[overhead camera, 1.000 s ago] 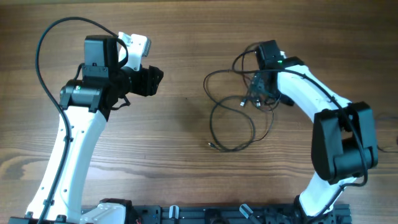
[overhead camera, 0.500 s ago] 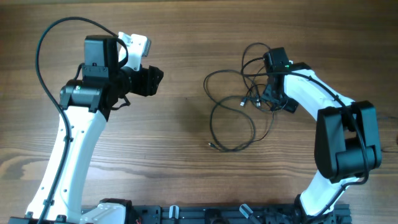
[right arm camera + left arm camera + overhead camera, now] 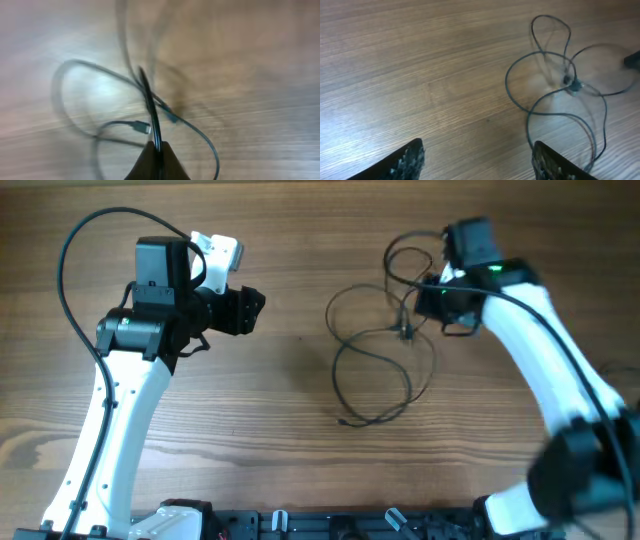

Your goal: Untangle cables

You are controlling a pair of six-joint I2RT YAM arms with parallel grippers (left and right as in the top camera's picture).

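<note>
The cables (image 3: 405,332) are thin black wires lying in loose crossing loops right of the table's middle. They also show in the left wrist view, where the cables (image 3: 568,82) meet at a small knot of plugs. My right gripper (image 3: 437,298) is at the loops' far right and is shut on one cable strand. In the right wrist view that strand (image 3: 150,107) runs up from between the closed tips of the right gripper (image 3: 157,150), beside a small plug (image 3: 142,128). My left gripper (image 3: 252,310) hangs open left of the loops, well apart from them, and the left gripper (image 3: 480,165) holds nothing.
The wooden tabletop (image 3: 280,410) stretches between the two arms. A black rail (image 3: 330,525) runs along the near edge. The left arm's own thick black cable (image 3: 68,250) arcs over the far left.
My right gripper has closed on a cable strand and moved up and slightly farther back, drawing the upper loops with it. The left arm has stayed in place.
</note>
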